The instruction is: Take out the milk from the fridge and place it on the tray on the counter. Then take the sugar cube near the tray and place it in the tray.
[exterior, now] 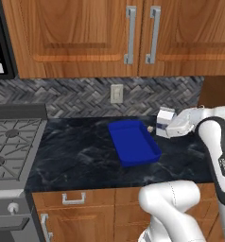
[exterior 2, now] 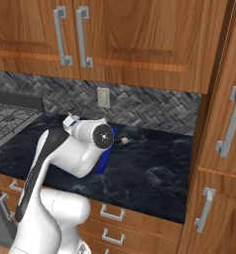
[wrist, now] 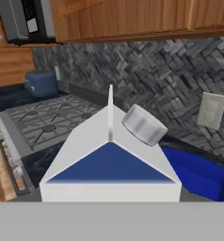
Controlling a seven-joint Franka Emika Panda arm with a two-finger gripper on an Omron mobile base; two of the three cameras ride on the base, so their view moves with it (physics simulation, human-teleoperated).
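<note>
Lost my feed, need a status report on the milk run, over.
Gripper shut on the milk, carried above the counter. Tray just left of it, nothing in it. Sugar cube sits by the tray's right rim.

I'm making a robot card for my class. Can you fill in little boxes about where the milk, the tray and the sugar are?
milk: white carton held in the hand, above the counter, right of the tray
tray: blue, flat on the counter, nothing in it
sugar cube: tiny tan cube on the counter by the tray's right rim
stove: left of the counter
</note>
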